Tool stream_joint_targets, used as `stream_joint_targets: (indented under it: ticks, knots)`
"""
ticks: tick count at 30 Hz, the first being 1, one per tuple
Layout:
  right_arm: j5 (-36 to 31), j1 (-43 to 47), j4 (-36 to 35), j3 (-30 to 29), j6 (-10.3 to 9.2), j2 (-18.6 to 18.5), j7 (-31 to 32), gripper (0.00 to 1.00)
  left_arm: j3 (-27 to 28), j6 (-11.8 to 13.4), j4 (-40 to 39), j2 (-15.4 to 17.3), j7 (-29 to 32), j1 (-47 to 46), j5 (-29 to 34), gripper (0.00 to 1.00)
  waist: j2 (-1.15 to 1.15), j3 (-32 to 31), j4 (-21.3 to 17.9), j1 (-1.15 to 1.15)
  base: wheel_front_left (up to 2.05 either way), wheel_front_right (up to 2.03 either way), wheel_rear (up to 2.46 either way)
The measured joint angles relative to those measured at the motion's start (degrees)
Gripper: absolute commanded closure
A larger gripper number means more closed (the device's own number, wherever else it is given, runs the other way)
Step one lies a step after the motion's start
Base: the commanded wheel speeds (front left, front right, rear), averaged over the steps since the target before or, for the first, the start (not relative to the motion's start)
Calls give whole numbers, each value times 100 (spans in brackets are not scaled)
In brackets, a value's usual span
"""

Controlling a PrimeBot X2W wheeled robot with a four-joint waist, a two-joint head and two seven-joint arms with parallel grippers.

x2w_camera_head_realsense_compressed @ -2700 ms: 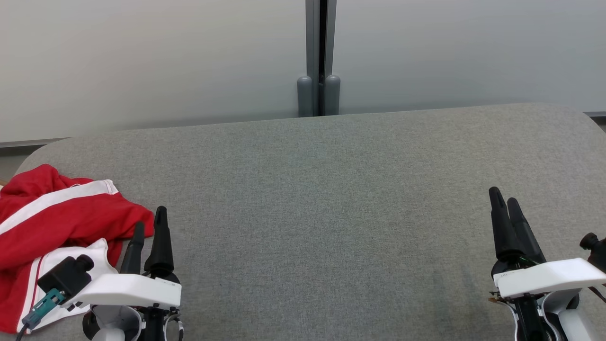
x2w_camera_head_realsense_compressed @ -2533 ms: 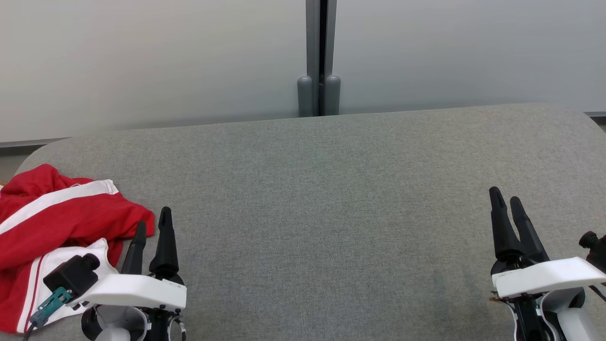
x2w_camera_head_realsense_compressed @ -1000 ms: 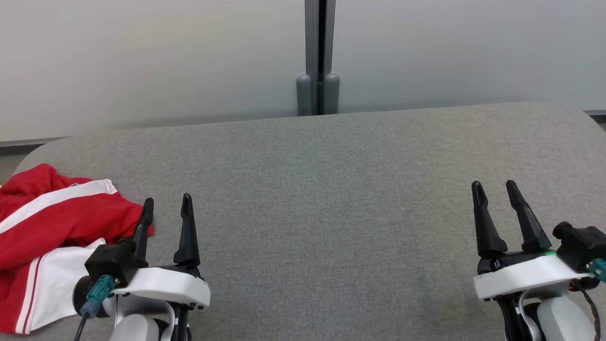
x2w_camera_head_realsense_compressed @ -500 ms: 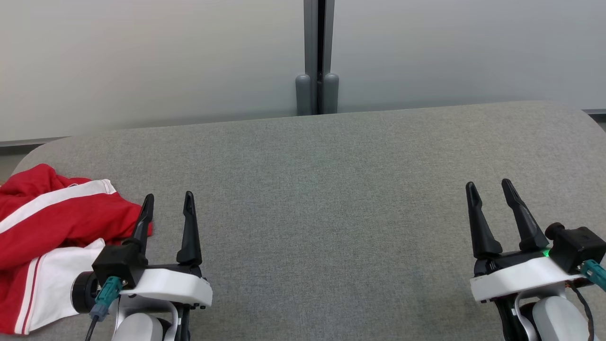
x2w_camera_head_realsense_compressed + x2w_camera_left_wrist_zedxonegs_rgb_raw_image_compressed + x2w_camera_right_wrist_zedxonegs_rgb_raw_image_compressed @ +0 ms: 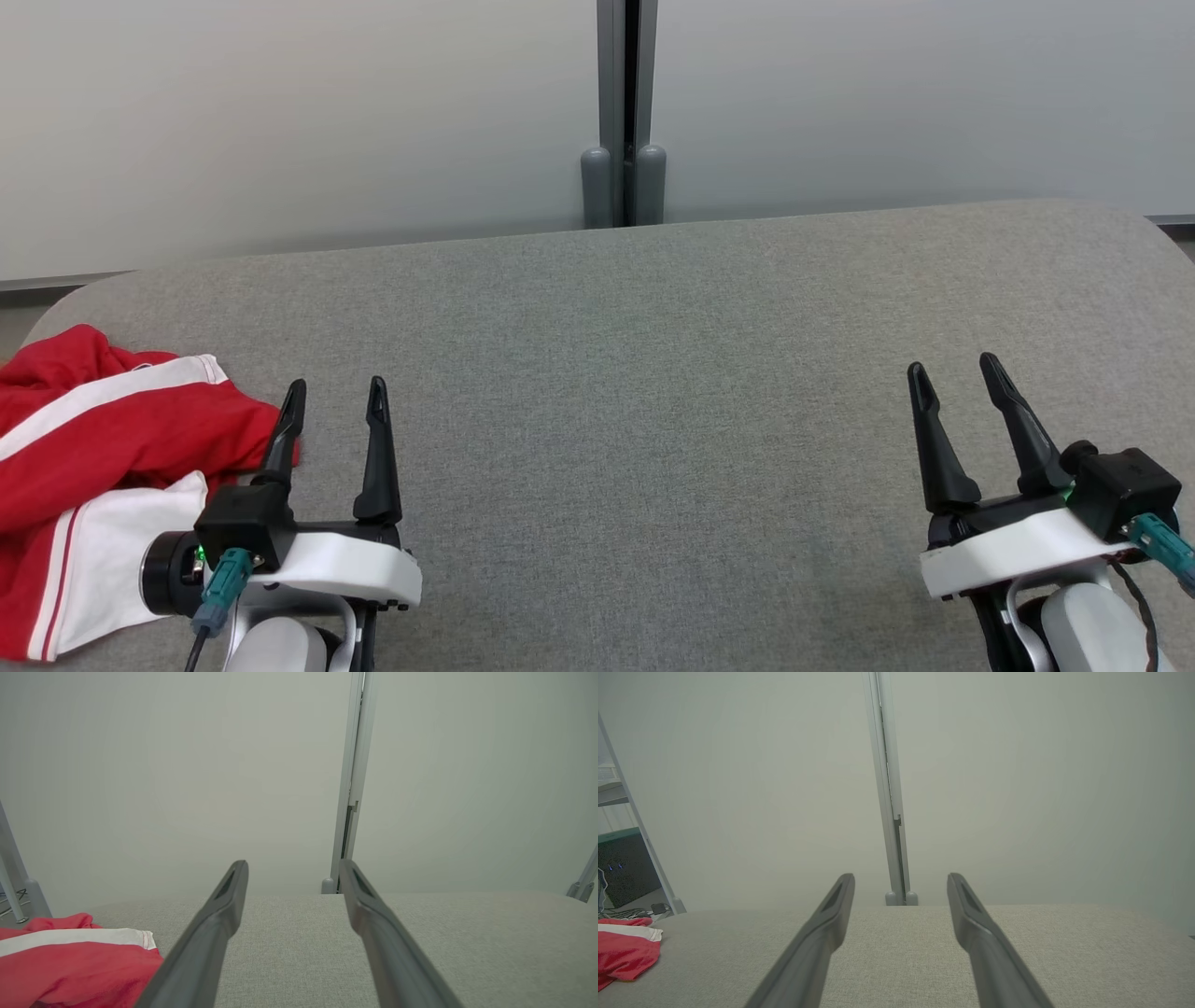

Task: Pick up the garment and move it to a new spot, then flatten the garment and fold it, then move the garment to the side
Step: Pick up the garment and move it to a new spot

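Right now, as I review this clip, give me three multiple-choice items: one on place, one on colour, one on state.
1. Where on the table does the garment lie? A. far right. B. left edge. C. centre.
2. What colours is the garment? A. blue and grey. B. black. C. red and white.
3. The left end effector is: A. open and empty. B. shut on the garment. C. shut and empty.
Key: 1 B, it lies beside the left end effector. 2 C, red cloth, white bands. 3 A, jaws apart, nothing between.
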Motion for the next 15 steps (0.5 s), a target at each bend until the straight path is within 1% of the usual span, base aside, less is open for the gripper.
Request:
stream_joint_targets:
  ticks: [15]
  knots:
    - [88, -3, 79, 14, 0, -4, -1, 0, -9, 20, 90, 1, -9, -2, -71, 0, 0, 5, 7, 0, 0, 0, 0]
